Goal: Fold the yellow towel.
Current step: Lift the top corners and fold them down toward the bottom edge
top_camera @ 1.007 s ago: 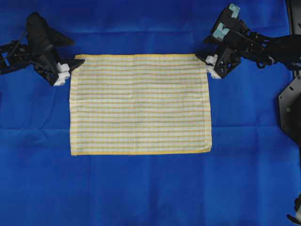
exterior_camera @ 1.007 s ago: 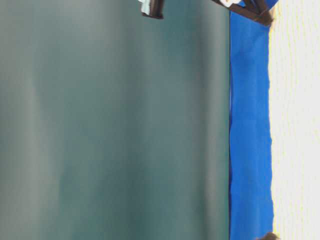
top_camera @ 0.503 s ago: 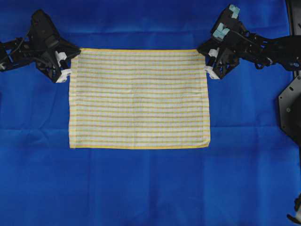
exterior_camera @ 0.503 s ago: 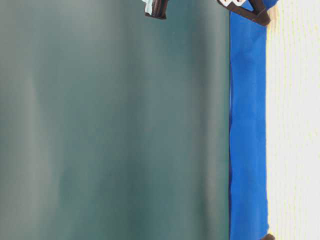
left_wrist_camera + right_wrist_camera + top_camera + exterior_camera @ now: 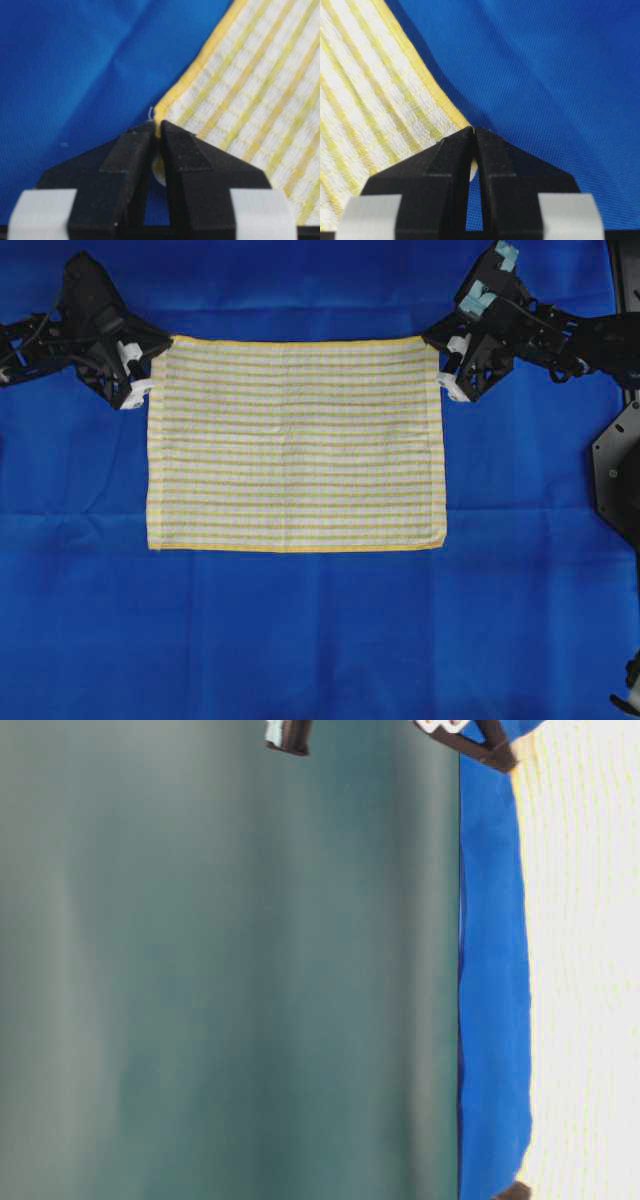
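The yellow towel, white with yellow stripes and hems, is spread over the blue cloth in the overhead view. My left gripper is shut on its far left corner, and the left wrist view shows the yellow towel pinched at that corner between the tips of the left gripper. My right gripper is shut on the far right corner; in the right wrist view the yellow towel has its hem caught between the tips of the right gripper. The far edge is raised; the near edge lies flat.
The blue backdrop cloth covers the whole table around the towel. A black arm base plate sits at the right edge. The table-level view shows mostly a dark green wall, with a strip of blue cloth beside the towel.
Both grippers have shut on the far corners and drawn them slightly up and away. The towel's near edge has slid a little toward the far side.
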Robot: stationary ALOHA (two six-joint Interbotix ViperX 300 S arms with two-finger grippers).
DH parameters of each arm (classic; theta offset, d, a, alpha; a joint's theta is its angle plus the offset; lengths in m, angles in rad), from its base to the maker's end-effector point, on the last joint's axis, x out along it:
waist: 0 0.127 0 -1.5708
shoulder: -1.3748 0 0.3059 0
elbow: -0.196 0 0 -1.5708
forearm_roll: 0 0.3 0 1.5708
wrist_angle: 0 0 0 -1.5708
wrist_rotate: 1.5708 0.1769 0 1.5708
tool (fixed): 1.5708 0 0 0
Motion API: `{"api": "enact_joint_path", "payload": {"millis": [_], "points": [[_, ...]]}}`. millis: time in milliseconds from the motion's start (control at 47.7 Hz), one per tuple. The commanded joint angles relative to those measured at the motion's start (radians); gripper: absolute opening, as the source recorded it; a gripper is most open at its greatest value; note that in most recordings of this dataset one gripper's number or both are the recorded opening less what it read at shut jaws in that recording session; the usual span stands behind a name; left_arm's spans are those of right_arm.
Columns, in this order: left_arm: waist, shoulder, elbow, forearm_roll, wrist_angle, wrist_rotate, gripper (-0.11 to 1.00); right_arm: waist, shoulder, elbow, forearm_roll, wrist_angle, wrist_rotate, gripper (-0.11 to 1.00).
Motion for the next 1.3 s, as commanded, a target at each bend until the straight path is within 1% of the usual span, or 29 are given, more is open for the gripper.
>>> {"api": "enact_joint_path", "payload": {"millis": [0, 231, 398, 524, 629, 818, 1007, 1154, 1279], "points": [[0.003, -0.048, -0.014, -0.002, -0.005, 0.002, 0.04, -0.005, -0.046, -0.009, 0.005, 0.009, -0.003, 0.03], [0.003, -0.074, -0.014, -0.002, 0.02, -0.003, 0.04, -0.009, -0.074, -0.006, 0.003, 0.031, -0.006, 0.03], [-0.017, -0.086, -0.011, -0.002, 0.021, -0.008, 0.04, -0.008, -0.08, -0.002, 0.003, 0.032, 0.0, 0.03], [-0.048, -0.12, 0.005, -0.002, 0.023, -0.029, 0.04, 0.005, -0.101, 0.006, 0.006, 0.037, 0.006, 0.03], [-0.095, -0.173, 0.018, -0.002, 0.023, -0.055, 0.04, 0.031, -0.129, 0.018, 0.021, 0.06, 0.023, 0.03], [-0.175, -0.256, 0.06, -0.006, 0.038, -0.071, 0.04, 0.097, -0.21, 0.054, 0.049, 0.095, 0.038, 0.03], [-0.236, -0.322, 0.104, -0.009, 0.063, -0.127, 0.04, 0.19, -0.313, 0.097, 0.098, 0.12, 0.04, 0.03], [-0.322, -0.368, 0.137, -0.011, 0.066, -0.147, 0.04, 0.273, -0.373, 0.133, 0.149, 0.126, 0.04, 0.03], [-0.408, -0.4, 0.158, -0.011, 0.061, -0.172, 0.04, 0.359, -0.39, 0.146, 0.193, 0.124, 0.04, 0.03]]}}
